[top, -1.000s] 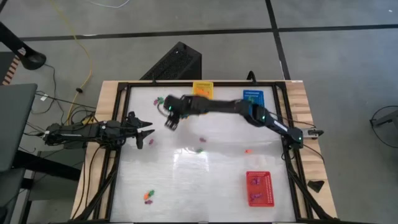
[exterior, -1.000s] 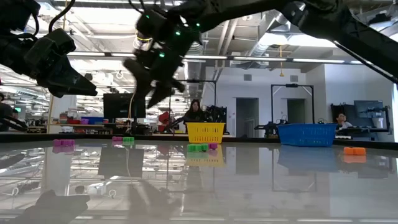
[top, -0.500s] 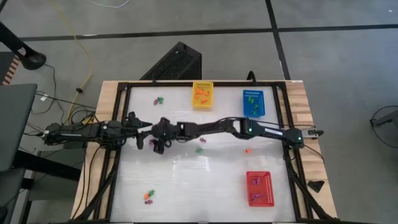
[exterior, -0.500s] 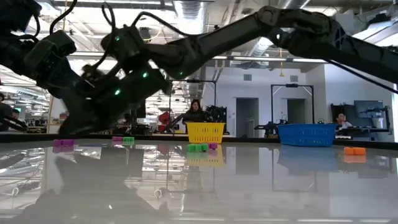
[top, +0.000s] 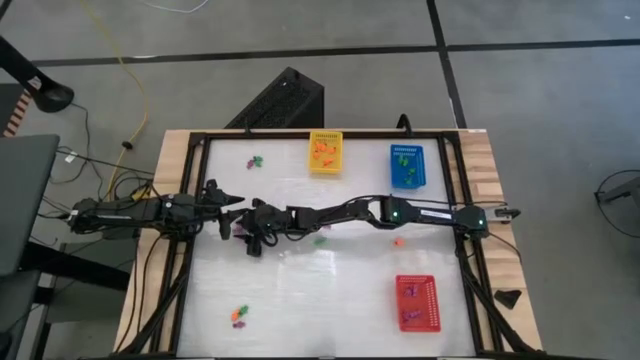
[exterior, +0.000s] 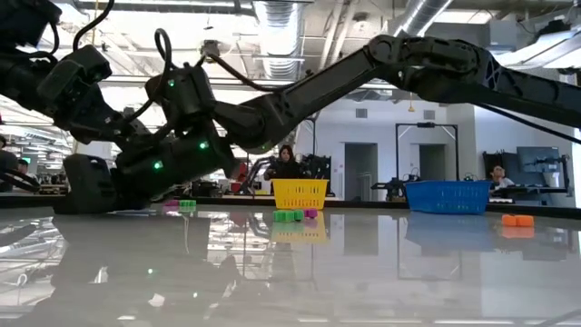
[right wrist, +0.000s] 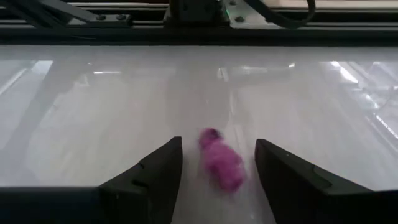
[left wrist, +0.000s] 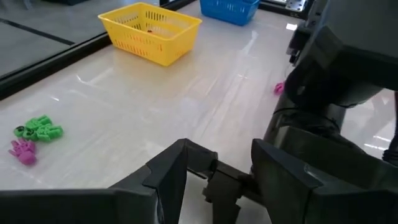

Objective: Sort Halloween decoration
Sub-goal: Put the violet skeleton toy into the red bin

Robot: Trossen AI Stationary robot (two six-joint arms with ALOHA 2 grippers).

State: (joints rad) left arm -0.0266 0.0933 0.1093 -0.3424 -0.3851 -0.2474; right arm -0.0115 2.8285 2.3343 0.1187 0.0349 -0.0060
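Showing at right wrist: purple trinket point(right wrist: 221, 165) between tool point(right wrist: 217, 171) fingers.

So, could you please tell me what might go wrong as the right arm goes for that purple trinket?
1. The right hand is open around the purple trinket. The piece is tiny, so closing fingers might nudge it away rather than pinch it.
2. The left hand waits very close to the right hand on the table's left side, so the two arms could bump if either shifts.
3. With the right arm stretched far across the table, a low carry-back could sweep the green trinket near it.
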